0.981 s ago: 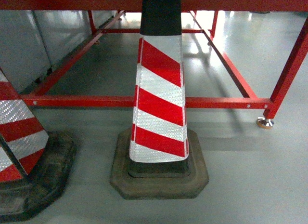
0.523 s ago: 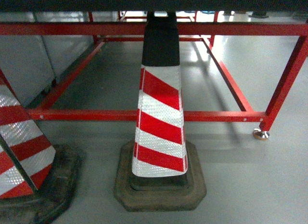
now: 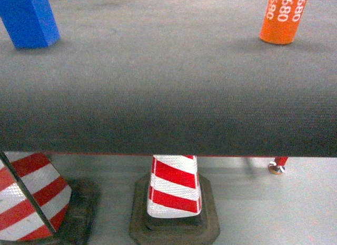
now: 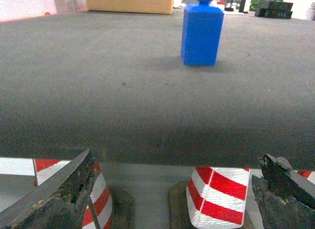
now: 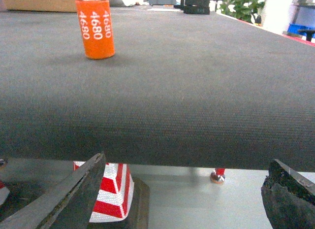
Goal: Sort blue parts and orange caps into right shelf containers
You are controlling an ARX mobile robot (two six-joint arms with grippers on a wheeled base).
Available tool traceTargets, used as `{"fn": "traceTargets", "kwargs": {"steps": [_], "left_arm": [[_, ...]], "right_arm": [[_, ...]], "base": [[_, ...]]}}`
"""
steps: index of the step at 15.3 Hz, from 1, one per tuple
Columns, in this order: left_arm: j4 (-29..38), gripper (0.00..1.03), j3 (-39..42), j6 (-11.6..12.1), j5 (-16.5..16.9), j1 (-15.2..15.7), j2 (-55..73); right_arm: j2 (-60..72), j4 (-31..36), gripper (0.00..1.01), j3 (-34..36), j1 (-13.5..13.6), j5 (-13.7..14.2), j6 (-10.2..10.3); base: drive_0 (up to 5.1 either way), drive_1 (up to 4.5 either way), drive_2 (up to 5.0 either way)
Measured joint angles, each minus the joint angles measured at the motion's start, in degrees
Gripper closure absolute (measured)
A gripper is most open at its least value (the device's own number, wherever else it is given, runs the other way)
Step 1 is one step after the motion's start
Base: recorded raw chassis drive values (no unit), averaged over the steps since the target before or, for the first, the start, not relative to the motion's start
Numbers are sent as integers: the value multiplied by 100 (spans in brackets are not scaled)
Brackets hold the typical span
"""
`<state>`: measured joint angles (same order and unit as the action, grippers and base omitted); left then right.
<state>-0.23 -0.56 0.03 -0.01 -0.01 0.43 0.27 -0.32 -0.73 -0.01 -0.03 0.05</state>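
Left gripper: low at the near table edge, worn dark fingers spread wide, nothing between them. Right gripper: likewise at the near edge, fingers parted, released, empty.

Below the table edge, on the grey floor: red-and-white striped cone on a dark base at centre; a second striped cone to the left; one red frame foot at right.

Above, dark grey fabric table top across nearly the whole head view.

Far left on the table: blue part, upright, square-sided with a knob on top in the left wrist view. Far right on the table: orange cylinder, upright, printed "4680" in white, well apart from the blue part.

Beyond, at the far table edge: tan box-like object, possibly cardboard; detail unclear.
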Motion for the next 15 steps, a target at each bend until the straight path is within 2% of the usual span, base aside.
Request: {"fn": "traceTargets", "kwargs": {"steps": [15], "left_arm": [[42,5,-9,0,7,0,0]], "right_arm": [[0,28,3,0,0,0,-2]], "base": [[0,0,0]]}}
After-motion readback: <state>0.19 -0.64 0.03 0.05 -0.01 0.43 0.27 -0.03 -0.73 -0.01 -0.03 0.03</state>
